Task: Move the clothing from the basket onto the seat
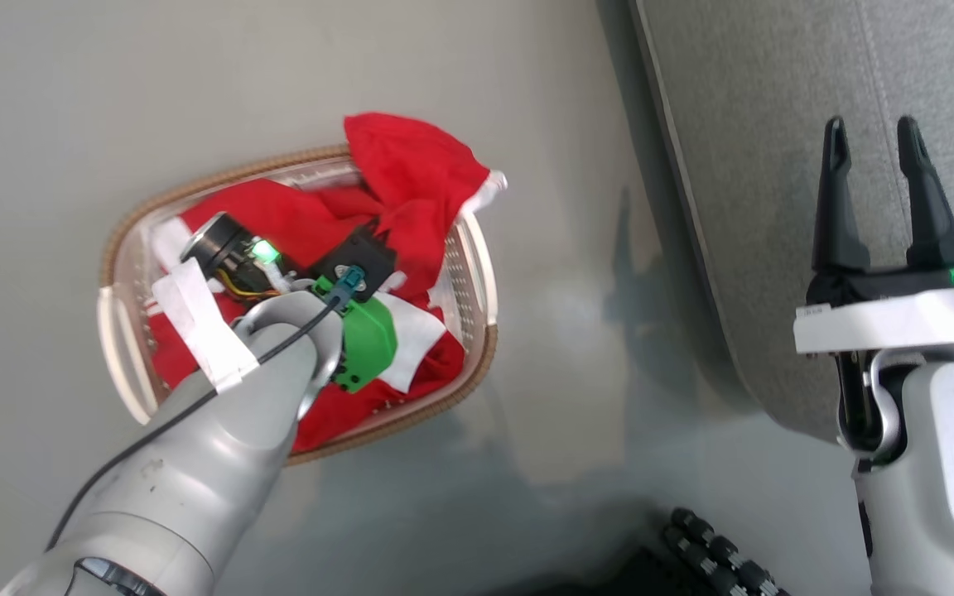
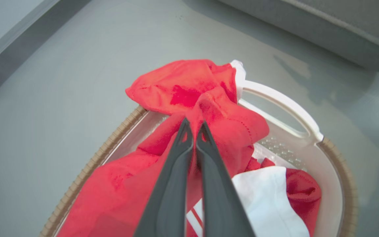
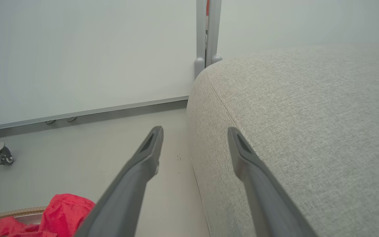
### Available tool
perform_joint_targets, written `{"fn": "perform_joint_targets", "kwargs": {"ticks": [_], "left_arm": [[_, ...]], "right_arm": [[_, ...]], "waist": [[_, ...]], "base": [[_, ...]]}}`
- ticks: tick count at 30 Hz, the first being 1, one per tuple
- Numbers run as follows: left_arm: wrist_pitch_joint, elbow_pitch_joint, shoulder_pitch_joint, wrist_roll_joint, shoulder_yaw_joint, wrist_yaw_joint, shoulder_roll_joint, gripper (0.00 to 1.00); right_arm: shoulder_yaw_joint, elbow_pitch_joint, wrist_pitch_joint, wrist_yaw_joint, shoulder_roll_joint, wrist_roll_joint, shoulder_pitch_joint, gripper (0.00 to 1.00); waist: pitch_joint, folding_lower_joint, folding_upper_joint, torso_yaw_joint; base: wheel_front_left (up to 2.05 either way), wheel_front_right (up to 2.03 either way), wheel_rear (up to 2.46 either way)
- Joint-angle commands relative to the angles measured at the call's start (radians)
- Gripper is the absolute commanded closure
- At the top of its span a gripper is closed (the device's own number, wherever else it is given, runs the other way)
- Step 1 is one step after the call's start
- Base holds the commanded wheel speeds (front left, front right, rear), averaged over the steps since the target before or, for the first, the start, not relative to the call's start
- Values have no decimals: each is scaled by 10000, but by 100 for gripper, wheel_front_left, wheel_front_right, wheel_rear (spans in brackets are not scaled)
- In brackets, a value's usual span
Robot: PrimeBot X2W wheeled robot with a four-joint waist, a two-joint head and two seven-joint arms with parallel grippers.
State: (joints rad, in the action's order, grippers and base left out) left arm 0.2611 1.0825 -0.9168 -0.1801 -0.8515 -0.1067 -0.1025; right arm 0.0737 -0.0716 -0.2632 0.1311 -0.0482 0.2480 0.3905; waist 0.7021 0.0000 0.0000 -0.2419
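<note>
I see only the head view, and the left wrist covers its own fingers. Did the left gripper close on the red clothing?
Observer: Yes. In the left wrist view the left gripper is shut, pinching a raised red fold of the clothing above the basket.
Operator: Thank you. What stands beyond the seat?
Observer: The right wrist view shows pale movable panels with grey frames behind the seat.
</note>
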Motion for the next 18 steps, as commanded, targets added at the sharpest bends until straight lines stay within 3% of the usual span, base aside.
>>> {"fn": "perform_joint_targets", "kwargs": {"ticks": [1, 9, 18], "left_arm": [[49, -397, 271, -99, 65, -58, 35, 100], [49, -2334, 1213, -430, 384, -132, -257, 100], [49, -3678, 1441, -1081, 546, -229, -408, 100]], "right_arm": [[85, -107, -25, -6, -39, -181, -288, 0], [72, -540, -23, -8, -43, -747, -1366, 0], [-101, -844, -23, -8, -46, -933, -2519, 0]], "waist": [[-1415, 0, 0, 822], [-3764, 0, 0, 1508], [-5937, 0, 0, 1842]], "base": [[0, 0, 0], [0, 0, 0], [0, 0, 0]]}}
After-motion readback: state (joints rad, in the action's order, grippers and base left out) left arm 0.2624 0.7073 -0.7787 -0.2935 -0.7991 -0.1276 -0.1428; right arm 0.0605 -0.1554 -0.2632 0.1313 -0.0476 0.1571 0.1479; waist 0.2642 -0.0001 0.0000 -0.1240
